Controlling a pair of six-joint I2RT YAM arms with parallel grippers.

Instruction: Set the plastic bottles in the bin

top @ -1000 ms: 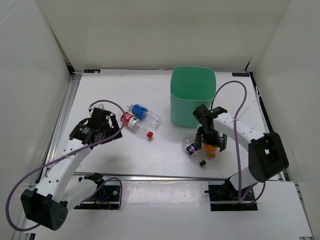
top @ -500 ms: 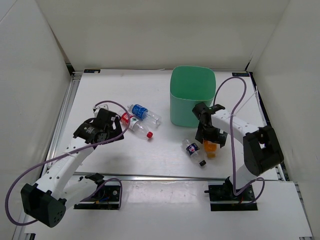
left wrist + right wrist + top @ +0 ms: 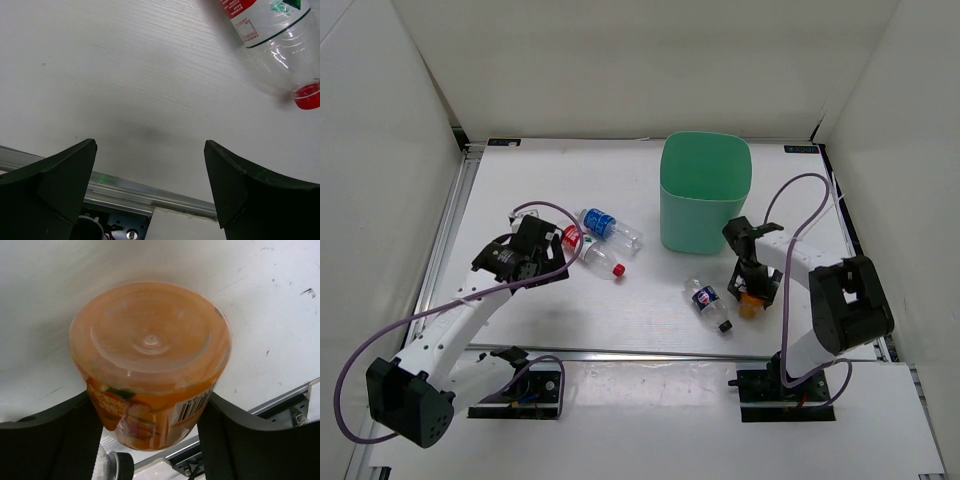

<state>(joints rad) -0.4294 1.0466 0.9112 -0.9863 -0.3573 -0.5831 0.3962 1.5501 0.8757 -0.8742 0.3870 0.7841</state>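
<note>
Orange bottle (image 3: 150, 365) sits clamped between the right fingers (image 3: 55, 440), low on the worktop (image 3: 640, 315) near the green bin (image 3: 706, 225) but outside it. Left fingers (image 3: 50, 175) stand wide apart, holding nothing, above the worktop, with the red-label bottle (image 3: 270, 35) lying just beyond their tips beside the blue-label bottle (image 3: 608, 225). Dark-label bottle (image 3: 710, 303) with a black cap lies on the worktop just left of the orange one, also outside the bin.

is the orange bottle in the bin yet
Out. The orange bottle lies on the table, apart from the bin, between the fingers of the right pincer.
</note>
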